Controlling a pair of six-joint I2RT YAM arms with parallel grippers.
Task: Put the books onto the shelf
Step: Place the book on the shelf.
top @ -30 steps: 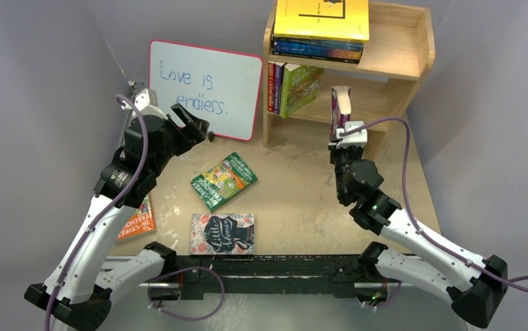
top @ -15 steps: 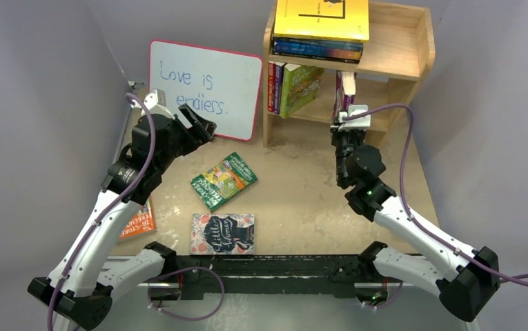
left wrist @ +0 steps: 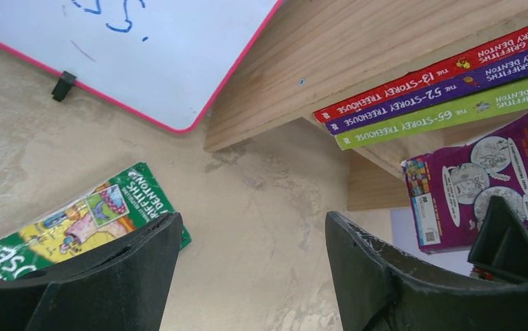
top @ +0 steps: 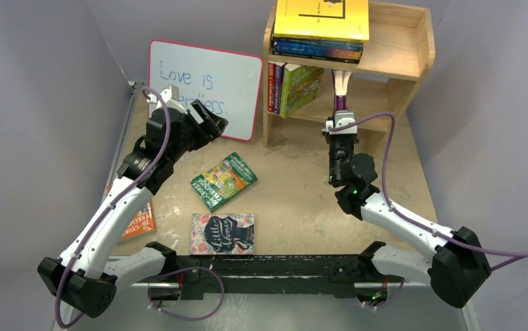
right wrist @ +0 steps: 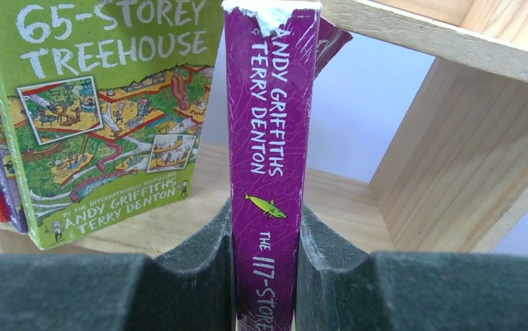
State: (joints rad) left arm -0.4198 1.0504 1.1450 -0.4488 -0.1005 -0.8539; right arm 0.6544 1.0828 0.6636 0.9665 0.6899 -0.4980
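The step in hand was the placing of one book on the lower tier of the shelf [top: 413,52]. The right fingers [right wrist: 264,241] were closed on the spine of the purple book [right wrist: 272,152], which stood upright between the two pads, its front edge pointing into the shelf. It was at the mouth of the lower tier, to the right of the green book [right wrist: 102,103] that already stood there, with a gap between them. In my judgement the next move calls for pushing the purple book further in, keeping it upright, and only then letting go.

The left fingers [left wrist: 247,276] were wide open and held nothing, above the worktop [top: 295,186] near the green book lying flat [top: 223,180]. The floral book [top: 222,233] and the orange book [top: 139,222] also lay on the worktop.
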